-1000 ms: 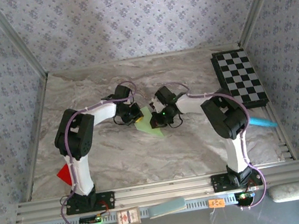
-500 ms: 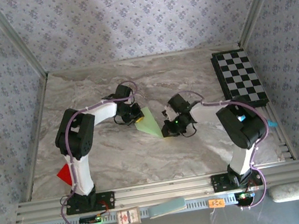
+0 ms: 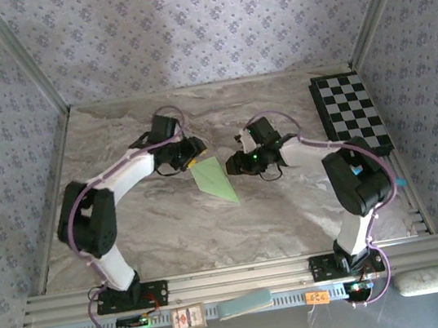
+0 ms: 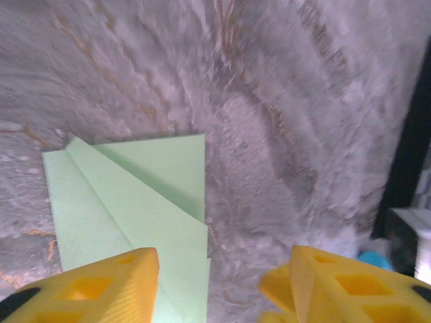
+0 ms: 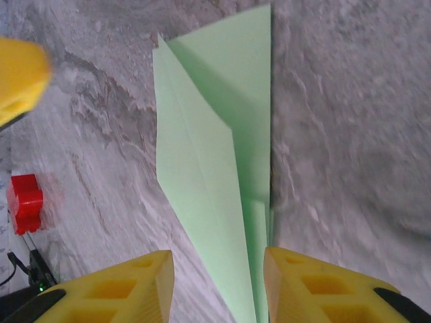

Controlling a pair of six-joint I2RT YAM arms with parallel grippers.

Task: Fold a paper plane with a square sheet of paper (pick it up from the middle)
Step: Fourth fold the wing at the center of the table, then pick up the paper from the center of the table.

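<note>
Light-blue card [image 3: 245, 303] lies on the near rail, well short of both arms; on the grey marbled surface [image 3: 171, 229] the pale green paper plane [image 3: 215, 179] rests flat between the two grippers, point toward the near edge; left gripper [image 3: 192, 160] hovers at its wide tail, jaws apart, gripping nothing; right gripper [image 3: 234, 164] sits just beside the plane's other edge, jaws apart, nothing clamped; a checkerboard [image 3: 350, 115] lies beyond the right gripper, well apart, at the far corner.
</note>
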